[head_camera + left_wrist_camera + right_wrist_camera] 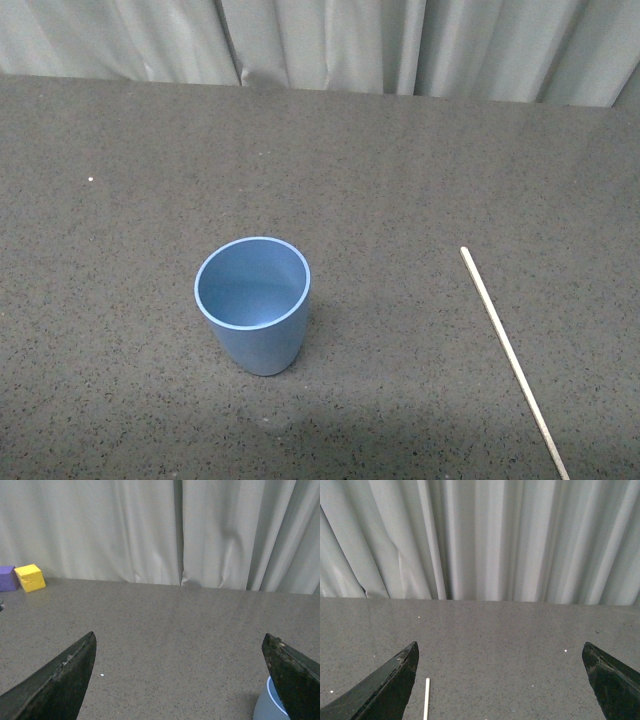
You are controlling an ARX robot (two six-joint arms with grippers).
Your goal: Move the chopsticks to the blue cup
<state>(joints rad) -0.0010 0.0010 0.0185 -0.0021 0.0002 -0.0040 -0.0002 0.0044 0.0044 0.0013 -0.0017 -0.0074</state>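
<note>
Curtain [320,40]: pale grey cloth in vertical folds, closing off the far edge of the tabletop; its top is cut off in every view.

Tabletop [120,300]: dark grey, matte, finely speckled.

Left pincer [178,636]: two dark, wedge-shaped fingers spread wide with nothing between them. Only the tips show, and the arm is absent from the front view.

Right pincer [500,644]: same build, fingers likewise spread wide and holding nothing; only the tips show.

Blue cup [255,305]: smooth light-blue plastic tumbler, round rim, tapering base, upright, left of centre. In the left wrist view only part of its rim [267,707] and side shows, partly behind one finger.

Chopsticks [512,360]: one thin, straight, cream stick lying flat and slanted, well apart from the cup on its right, its near end cut by the frame. In the right wrist view a short end [426,700] shows between the fingers, just beside one, apart from both.

Yellow cube [30,577]: rough-faced, by the curtain.

Purple block [7,578]: beside the cube, half cut off.
</note>
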